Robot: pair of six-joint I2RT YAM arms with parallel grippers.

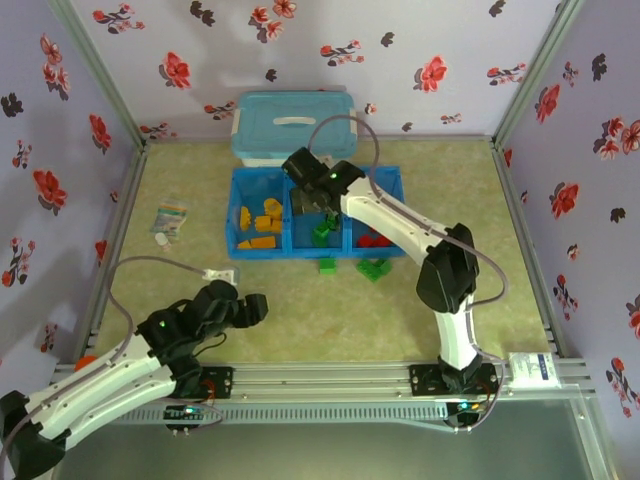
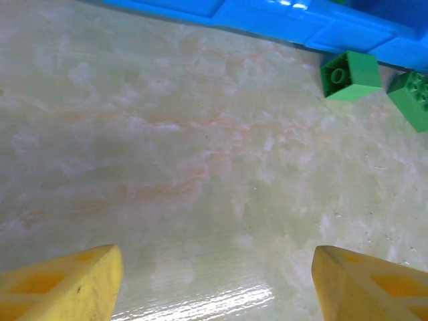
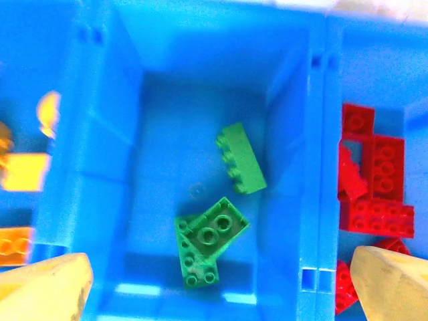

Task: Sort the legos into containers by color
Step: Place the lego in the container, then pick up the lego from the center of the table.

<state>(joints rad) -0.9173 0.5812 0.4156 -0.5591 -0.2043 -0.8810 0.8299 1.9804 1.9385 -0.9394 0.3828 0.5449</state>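
The containers are three compartments of one blue tray (image 1: pixel 236 212). Its left compartment holds yellow legos (image 1: pixel 258 222), the middle one green legos (image 1: pixel 322 232), the right one red legos (image 1: pixel 375 240). My right gripper (image 1: pixel 312 195) hangs open over the middle compartment. Below its fingers (image 3: pixel 221 277) lie a green brick (image 3: pixel 241 158) and two overlapping green bricks (image 3: pixel 212 231), with red bricks (image 3: pixel 374 180) to the right. Three green bricks (image 2: pixel 350 75) (image 2: pixel 413 99) lie on the table just in front of the tray. My left gripper (image 2: pixel 217 267) stands open and empty, low over bare table (image 1: pixel 250 305).
A light-blue lidded box (image 1: pixel 293 125) stands behind the tray. A small packet (image 1: pixel 168 220) and a white piece (image 1: pixel 212 272) lie at the left. Flowered walls close in the table on three sides, and a metal rail (image 1: pixel 330 378) runs along the near edge.
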